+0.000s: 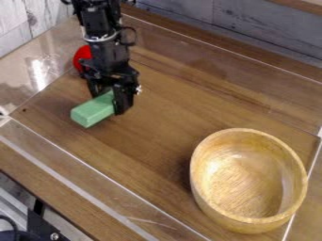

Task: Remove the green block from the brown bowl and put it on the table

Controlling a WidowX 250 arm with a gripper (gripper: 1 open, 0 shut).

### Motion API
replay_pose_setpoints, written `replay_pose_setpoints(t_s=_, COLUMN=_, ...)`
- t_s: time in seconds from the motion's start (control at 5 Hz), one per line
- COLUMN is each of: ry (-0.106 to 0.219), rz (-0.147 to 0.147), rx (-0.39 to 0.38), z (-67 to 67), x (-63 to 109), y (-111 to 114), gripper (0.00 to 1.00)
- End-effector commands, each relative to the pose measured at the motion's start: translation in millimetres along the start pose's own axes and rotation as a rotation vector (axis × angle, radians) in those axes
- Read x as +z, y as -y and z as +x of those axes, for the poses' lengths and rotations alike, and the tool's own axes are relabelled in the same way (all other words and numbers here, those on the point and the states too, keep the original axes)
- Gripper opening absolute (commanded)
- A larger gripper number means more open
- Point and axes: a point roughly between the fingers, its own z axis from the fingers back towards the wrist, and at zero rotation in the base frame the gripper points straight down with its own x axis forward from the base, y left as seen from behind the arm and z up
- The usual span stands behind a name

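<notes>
Tabletop (189, 104) of brown wood grain, marked with plank lines and edged by low clear plastic walls (75, 193), fills the scene. Sitting at the near right is the brown bowl (249, 179), round, thick-rimmed and pale inside, with nothing visible in it. At the far left, the black robot arm (98, 24) reaches straight down, its gripper (116, 102) low over the wood. The green block (90, 111) is well apart from the bowl, with its far right end at the gripper's fingers. Whether the jaws pinch that end or merely stand around it cannot be told from this angle. A red ball (81, 58) shows partly behind the arm, at the far left.
</notes>
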Motion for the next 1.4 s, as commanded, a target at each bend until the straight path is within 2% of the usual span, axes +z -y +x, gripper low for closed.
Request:
replay_pose_setpoints(t_s=0.0, ry=0.036, rz=0.021, rx=-0.073, z=3.3, x=9.3, y=-2, gripper=0.00)
replay_pose_setpoints(t_s=0.4, ry=-0.003, rz=0.012, rx=-0.185, z=2.4, x=-5.2, y=-12, gripper=0.00)
replay_pose_setpoints(t_s=0.6, ry=-0.006, rz=-0.004, rx=-0.193, z=4.7, x=-10.4, y=4, gripper=1.00)
replay_pose_setpoints(t_s=0.8, ry=-0.008, rz=-0.020, rx=-0.199, z=6.0, x=-14.2, y=21, gripper=1.00)
replay_pose_setpoints(t_s=1.2, ry=0.005, rz=-0.044, rx=-0.156, z=-2.4, x=6.7, y=4, gripper=1.00)
